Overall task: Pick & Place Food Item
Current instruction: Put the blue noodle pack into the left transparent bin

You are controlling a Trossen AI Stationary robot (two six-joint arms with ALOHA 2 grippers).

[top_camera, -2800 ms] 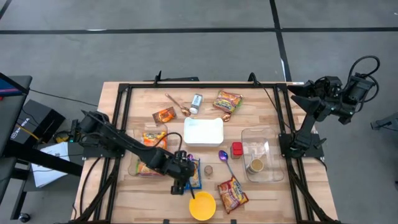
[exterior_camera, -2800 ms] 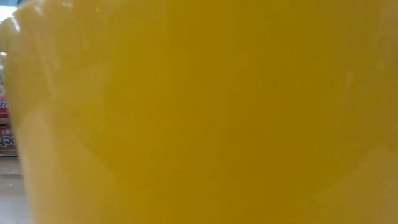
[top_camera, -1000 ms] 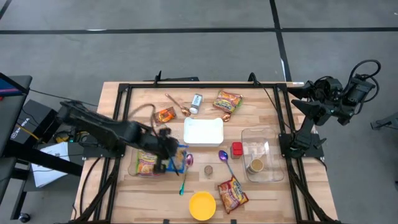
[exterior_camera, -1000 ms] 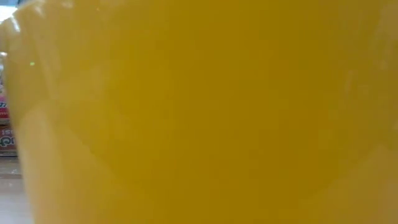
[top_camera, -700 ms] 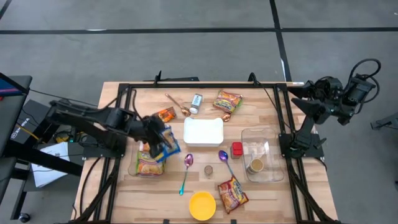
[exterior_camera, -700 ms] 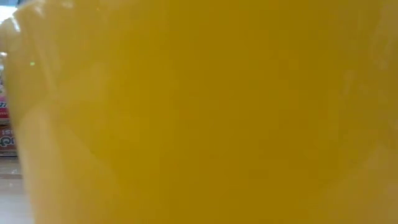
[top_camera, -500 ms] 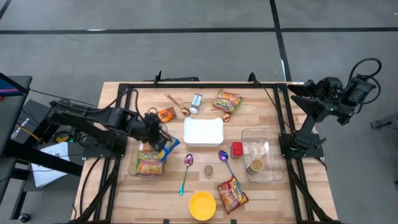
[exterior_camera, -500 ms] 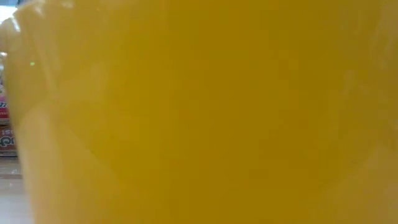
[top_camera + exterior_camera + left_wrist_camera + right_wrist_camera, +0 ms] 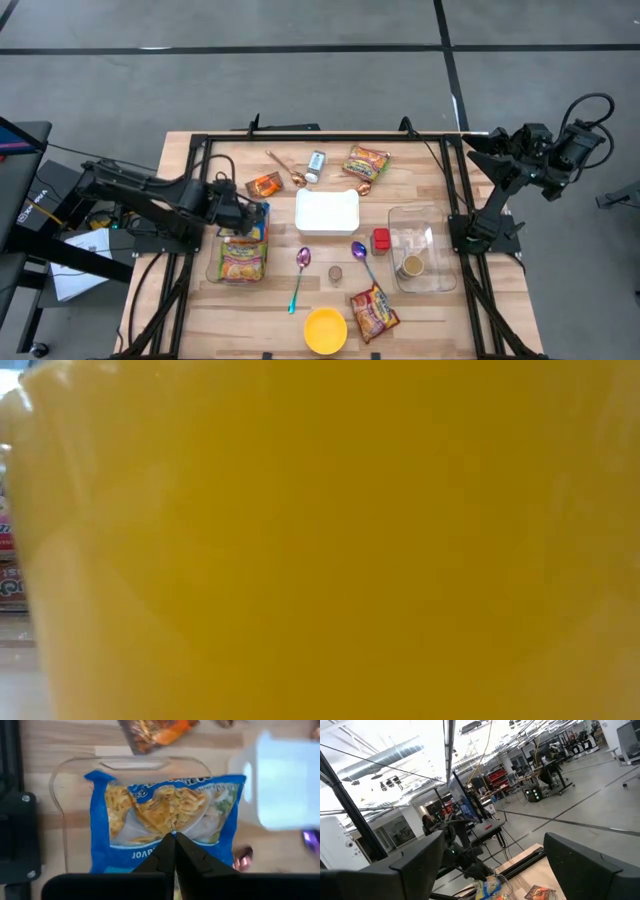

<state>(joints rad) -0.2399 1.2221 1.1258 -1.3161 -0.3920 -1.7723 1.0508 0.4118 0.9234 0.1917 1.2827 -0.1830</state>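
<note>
Pinching a blue noodle bag (image 9: 165,827) near its middle, the left gripper (image 9: 172,851) has its two fingers pressed tight together. It holds the bag up over a clear tray (image 9: 59,795) at the left side of the table (image 9: 420,310). From above, the bag (image 9: 252,220) hangs over the tray (image 9: 211,270), which has another noodle pack (image 9: 240,262) lying in it.

Next to the tray sits a white box (image 9: 327,211). Near the front are a purple spoon (image 9: 300,270), a second purple spoon (image 9: 362,255) and a yellow bowl (image 9: 325,329). That bowl (image 9: 330,550) fills almost all of the low view.

Far off at the right, the right gripper (image 9: 492,870) waits up high past the table edge. Its fingers are spread wide and hold nothing.
</note>
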